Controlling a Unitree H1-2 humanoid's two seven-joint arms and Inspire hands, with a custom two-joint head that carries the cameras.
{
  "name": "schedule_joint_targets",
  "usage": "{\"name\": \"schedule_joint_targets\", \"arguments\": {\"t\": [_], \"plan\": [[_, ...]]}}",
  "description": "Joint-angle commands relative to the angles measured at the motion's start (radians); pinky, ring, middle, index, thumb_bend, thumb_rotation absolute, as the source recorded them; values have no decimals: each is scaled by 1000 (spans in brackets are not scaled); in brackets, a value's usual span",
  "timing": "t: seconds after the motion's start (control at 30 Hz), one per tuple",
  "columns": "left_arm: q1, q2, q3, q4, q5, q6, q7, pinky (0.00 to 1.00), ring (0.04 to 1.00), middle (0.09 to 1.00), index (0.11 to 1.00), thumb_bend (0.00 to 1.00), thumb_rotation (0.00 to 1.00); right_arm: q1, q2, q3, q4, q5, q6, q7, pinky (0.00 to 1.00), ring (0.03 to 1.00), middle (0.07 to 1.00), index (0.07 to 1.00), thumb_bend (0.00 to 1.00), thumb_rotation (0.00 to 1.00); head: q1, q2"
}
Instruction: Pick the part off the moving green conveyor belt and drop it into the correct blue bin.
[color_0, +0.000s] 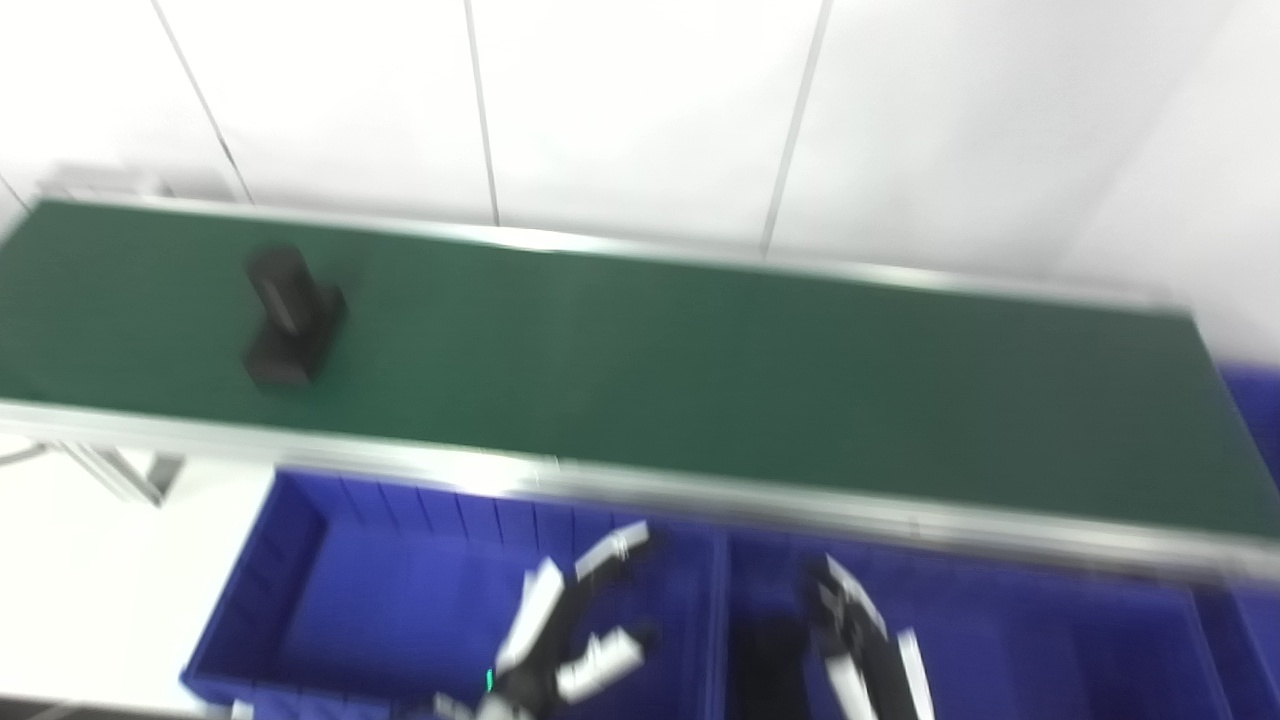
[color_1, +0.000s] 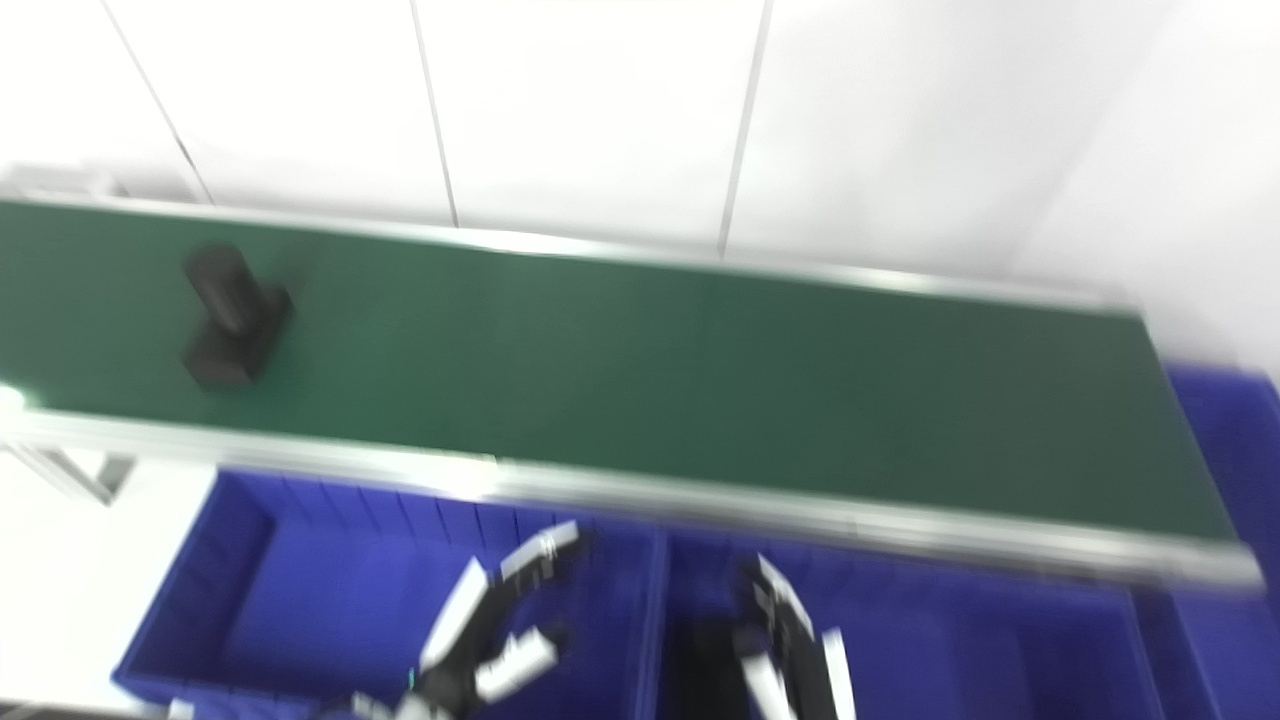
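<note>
Left eye view: a black part sits on the green conveyor belt near its left end — an upright cylinder rising from a blocky base, though blur hides finer detail. Nothing touches it. Below the belt's near metal rail lie two blue bins side by side: the left bin and the right bin, sharing a dividing wall. The left hand hovers over the right part of the left bin, fingers spread apart and holding nothing. The right hand hangs over the left part of the right bin; its fingers point up toward the belt and appear loosely apart with nothing between them, though motion blur makes this hard to confirm. Both hands are well apart from the part. A further blue bin shows at the belt's right end.

Right eye view: the same layout — the part stands at the belt's far left, and the left hand and right hand stay low over their bins, neither holding anything.
</note>
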Motion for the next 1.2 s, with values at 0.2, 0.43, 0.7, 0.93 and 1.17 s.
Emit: {"name": "schedule_joint_targets", "arguments": {"t": [0.2,0.43,0.7,0.93,1.17], "plan": [[-32,-17,-20,14,6,-37,38,713,812,852,811,764,905,-19,-9,-2,1,21,-50,12,780,825,870,844,826,952,27,-27],[-36,-13,-35,13,-5,-37,50,712,809,847,802,740,869,-19,-8,-4,0,25,-50,12,777,821,865,844,808,953,30,-26],[-46,-24,-40,28,-11,-37,50,720,811,849,804,746,861,-13,-15,-4,-21,26,-50,20,777,824,869,845,823,958,17,-22],[-55,-36,-41,42,-13,-37,49,725,816,853,806,762,866,55,-30,-6,-241,63,-50,95,812,838,869,846,863,935,8,-22],[-66,-47,-43,62,-19,-37,46,727,819,854,808,767,862,68,7,-74,-419,124,-50,200,830,836,870,849,842,940,0,-25]]}}
